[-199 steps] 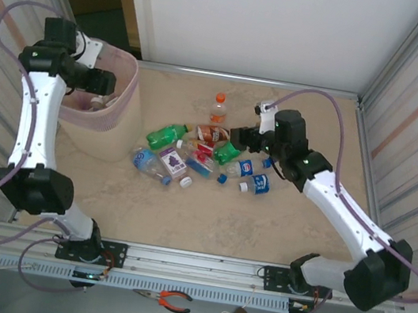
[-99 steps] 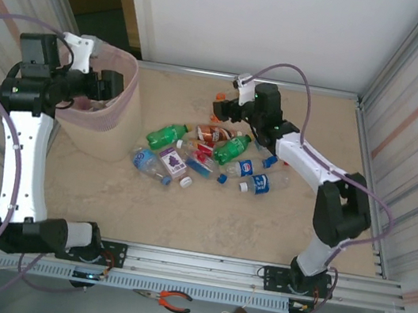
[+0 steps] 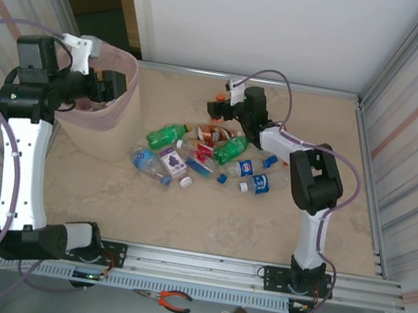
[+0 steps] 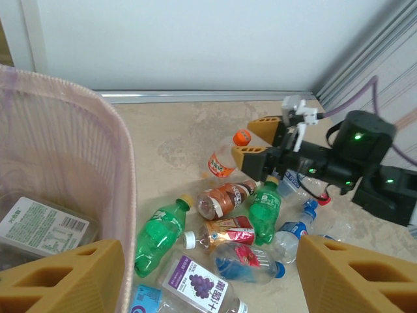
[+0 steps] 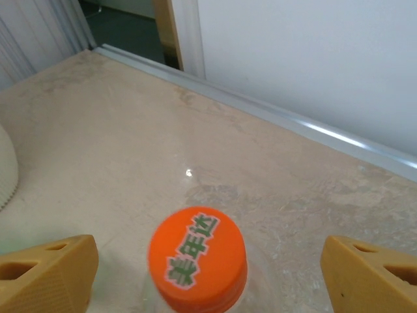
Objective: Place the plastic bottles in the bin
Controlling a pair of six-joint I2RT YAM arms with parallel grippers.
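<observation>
The bin [image 3: 114,131] is a tall beige wastebasket with ribbed walls. It is lined with a translucent pink bag [image 4: 78,150] folded over its rim, and it stands at the left of the bench [image 3: 206,220]. Inside it, in the left wrist view, lies a clear bottle with a green-and-white label [image 4: 38,225]. The left claw [image 3: 113,83] hangs over the bin's right rim, its fingers spread wide with nothing between them.

The other plastic bottles [image 3: 193,154] lie in a loose heap on the bench just right of the bin's foot, most on their sides and touching one another. Among them are two green bottles [image 4: 156,236], one near the bin and one further from it. An amber bottle with a red label [image 4: 221,199] lies between the two. A clear bottle with a purple grape label [image 4: 199,285] sits at the heap's near edge. Clear bottles with blue labels and caps [image 4: 290,233] lie farthest from the bin.

The orange-capped bottle [image 5: 197,251] is at the back edge of the heap, right of the bin. Its cap is uppermost, with green characters printed on top, and its body is clear with an orange label. The right claw [image 3: 215,108] is at this bottle with its fingers wide, one on each side of the cap. There is a gap to each finger, so nothing is gripped.
</observation>
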